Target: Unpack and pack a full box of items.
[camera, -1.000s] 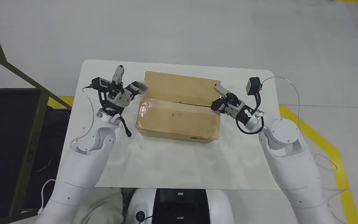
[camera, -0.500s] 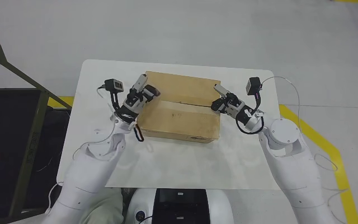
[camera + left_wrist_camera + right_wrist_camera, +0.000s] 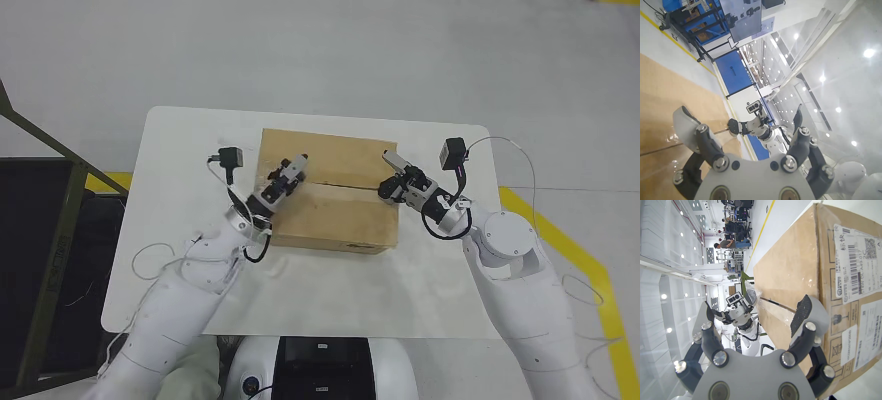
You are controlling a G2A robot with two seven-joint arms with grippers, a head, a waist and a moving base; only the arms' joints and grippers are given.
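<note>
Left hand (image 3: 288, 172) over closed box (image 3: 335, 208), right hand (image 3: 388, 172) at its end, both open, empty.

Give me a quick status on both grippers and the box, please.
Left gripper open, over box top near seam. Right gripper open, at box's right end. Flaps shut, seam tape loose at left end.

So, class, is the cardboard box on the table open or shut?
Shut. The cardboard box has both top flaps lying flat, meeting along a middle seam; contents hidden.
</note>
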